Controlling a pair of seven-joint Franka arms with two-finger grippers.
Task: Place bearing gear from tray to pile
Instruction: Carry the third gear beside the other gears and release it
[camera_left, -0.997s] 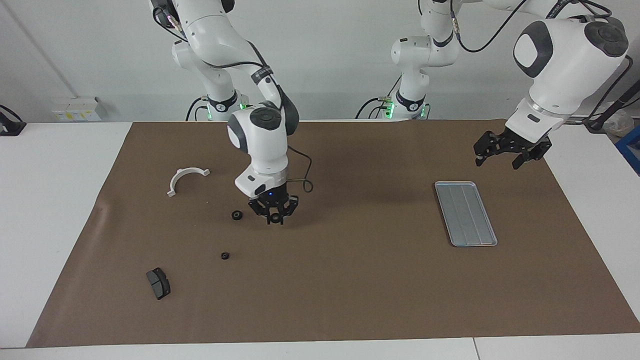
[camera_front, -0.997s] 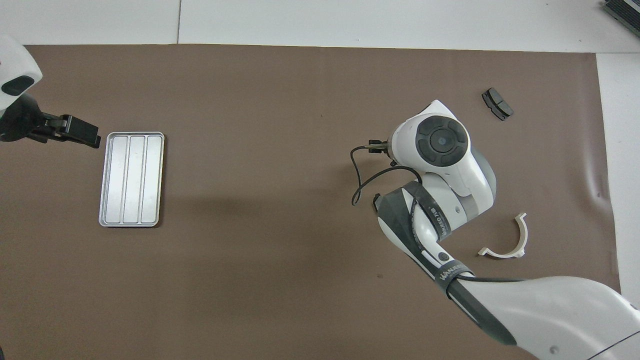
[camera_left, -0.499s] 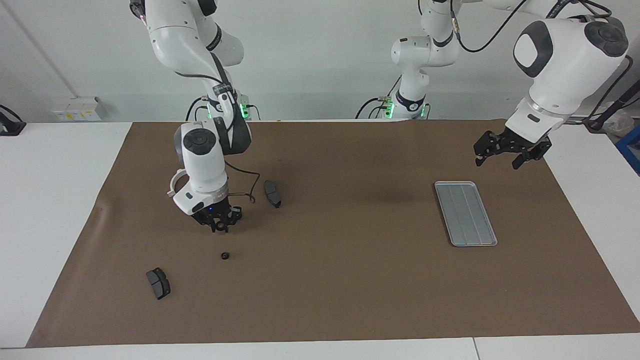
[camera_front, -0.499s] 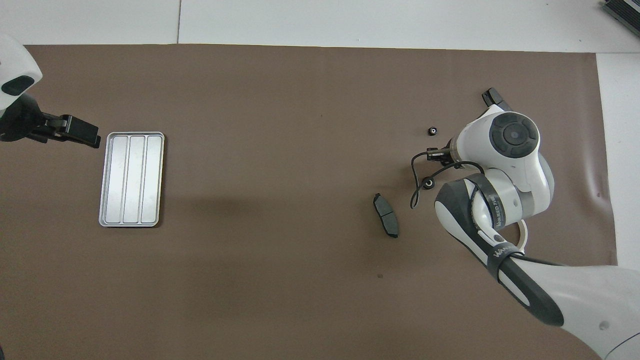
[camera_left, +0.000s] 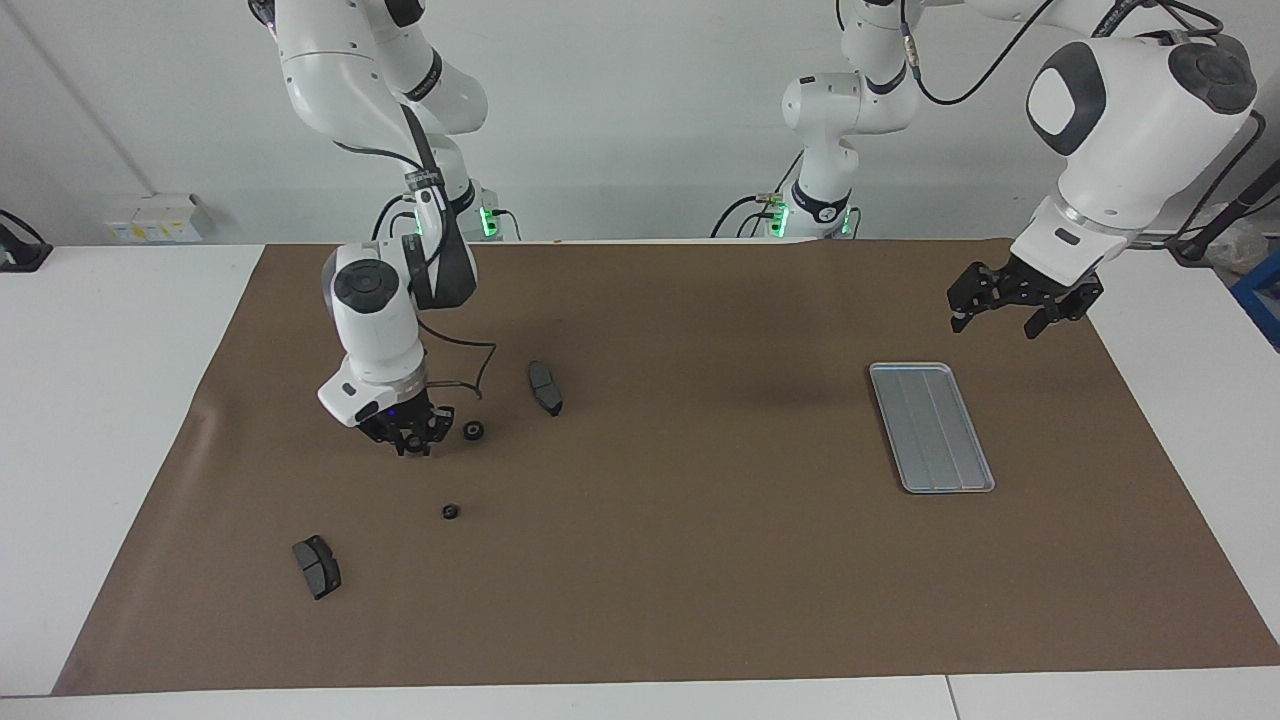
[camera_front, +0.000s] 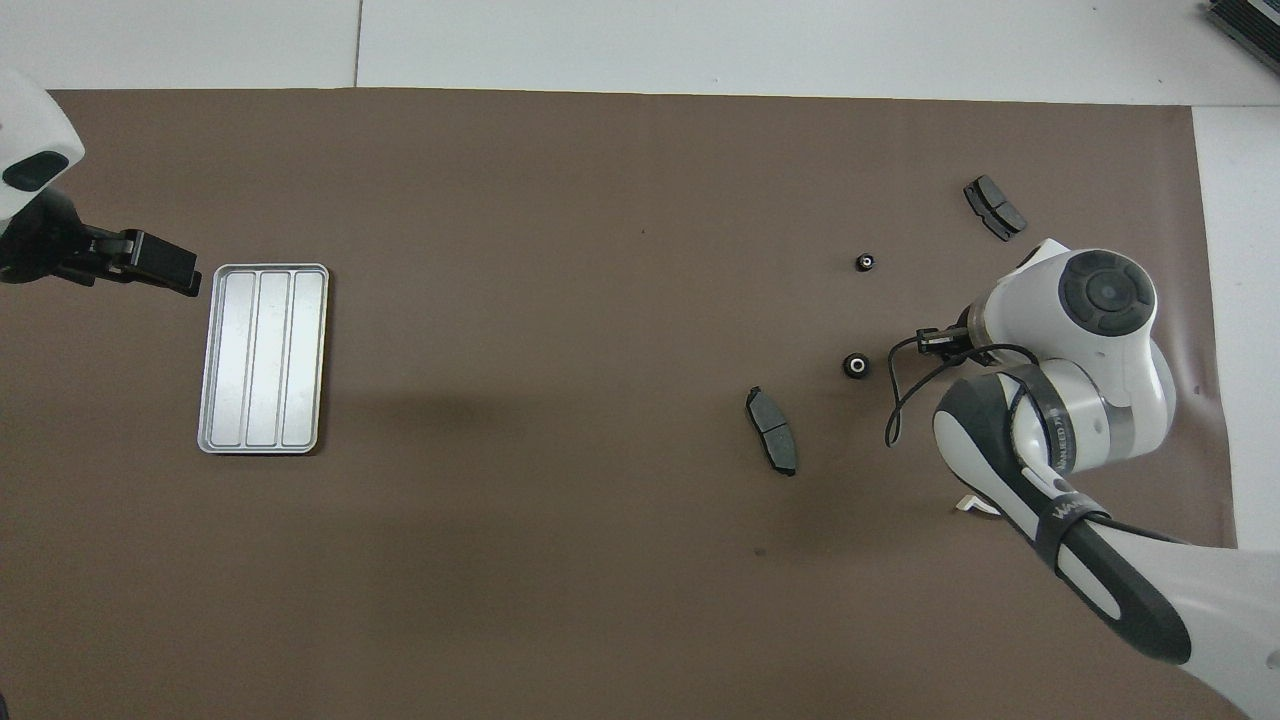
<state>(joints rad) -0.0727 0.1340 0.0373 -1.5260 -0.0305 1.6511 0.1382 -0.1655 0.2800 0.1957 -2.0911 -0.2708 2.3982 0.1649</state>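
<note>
Two loose gears (camera_left: 474, 431) (camera_left: 450, 511) lie on the mat (camera_left: 700, 560) among the pile (two brake pads (camera_left: 545, 387) (camera_left: 316, 566) as well). In the overhead view only a tip of the white bracket (camera_front: 975, 505) peeks out from under the right arm.

Within the last second the right gripper (camera_left: 408, 440) has swept from mid-mat toward the right arm's end of the table. It now hangs low over the mat, just beside the loose gear that lies nearer to the robots. Its fingertips are pinched on a small dark round part, which looks like the carried bearing gear (camera_left: 410, 437) and is not yet set down.

The tray (camera_left: 930, 427) is bare, so this looks like the last transfer; only lowering and letting go is left.

The left gripper (camera_left: 1020, 305) has not moved. It waits with its fingers spread, up over the mat's corner near the tray.
</note>
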